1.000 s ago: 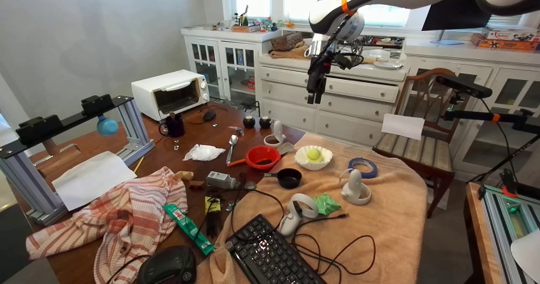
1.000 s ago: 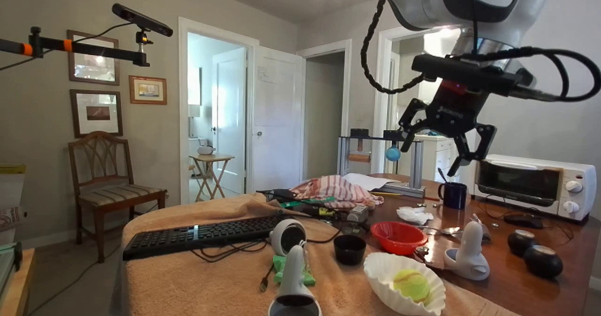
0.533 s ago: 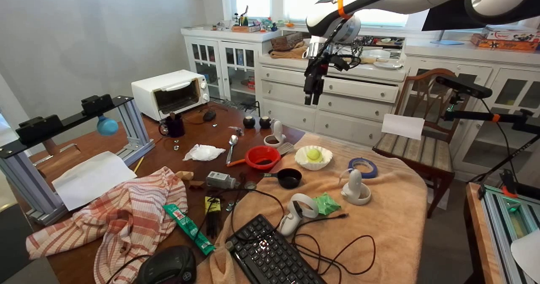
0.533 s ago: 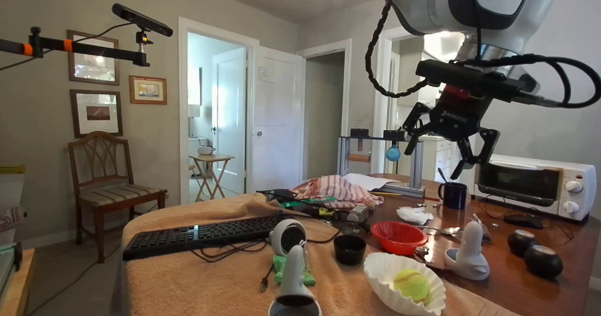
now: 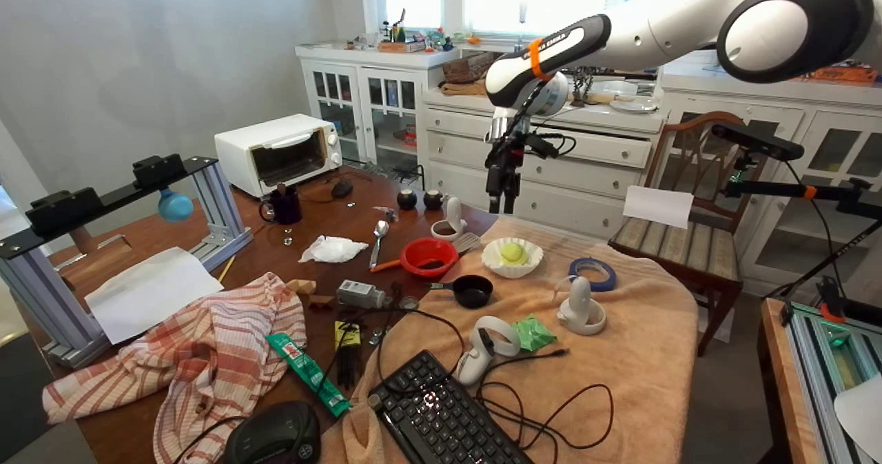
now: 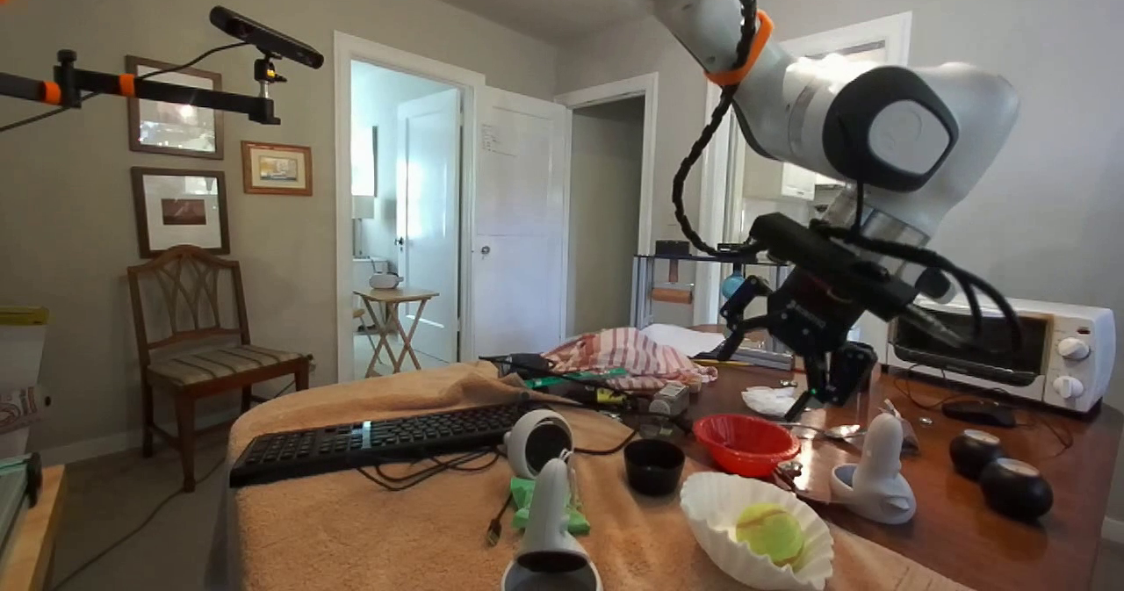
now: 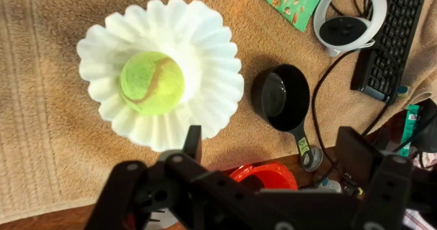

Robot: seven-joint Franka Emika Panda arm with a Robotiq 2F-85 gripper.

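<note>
While holding nothing, with hand (image 6: 760, 387) released above the worktop (image 6: 983, 551), better to descend slowly and straight; careful not to brush the red bowl (image 6: 748, 459) or black cup (image 7: 297, 98); note the tennis ball (image 7: 152, 83) inside the white fluted bowl (image 7: 218, 96).

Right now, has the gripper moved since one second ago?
Yes, downward: judged against the white drawer cabinet in an exterior view, the gripper hangs lower than before.

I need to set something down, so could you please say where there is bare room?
Bare towel lies between the black cable and the edge nearest the chair; bare tabletop, between mug and spoon. It is crowded around the red bowl, measuring cup and white bowl near the gripper.
</note>
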